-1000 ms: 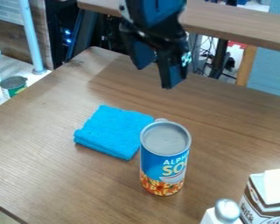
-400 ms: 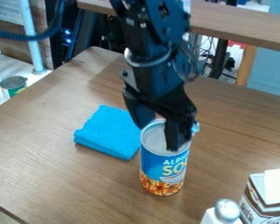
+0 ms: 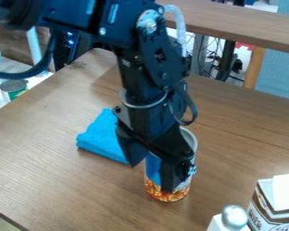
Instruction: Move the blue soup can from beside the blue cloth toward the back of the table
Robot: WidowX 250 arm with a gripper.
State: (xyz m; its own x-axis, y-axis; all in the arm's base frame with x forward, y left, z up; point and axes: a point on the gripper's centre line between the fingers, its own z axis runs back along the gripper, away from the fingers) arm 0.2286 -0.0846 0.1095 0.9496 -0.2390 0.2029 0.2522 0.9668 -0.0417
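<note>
Step, my read: lining the gripper [image 3: 151, 178] up on the tall blue-and-orange soup can [image 3: 165, 196]. Can is upright on the wooden desk [image 3: 62, 180], partly hidden behind the gripper. Next move, if it's a grasp, calls for one finger on each side of the can wall, level, before any squeeze; off-center closing could tip or twist it.

Gripper: fingers clearly parted, a strip of the can's blue label showing between them. One finger is over by the folded blue cloth [image 3: 99, 137], the other overlaps the can front from where I stand. Contact with the can: can't tell. No firm hold that I can make out.

Pose: black arm [image 3: 148, 90] comes in from upper left, bends at top center, then drops steeply, gripper pointing down at a slight slant, fingertips below the can's rim.

Around it: cloth lies just beside the can. White shaker with a silvery rounded cap [image 3: 234, 219] and brown-and-white carton [image 3: 279, 203] stand near the desk's lower right, apart from the can.
</note>
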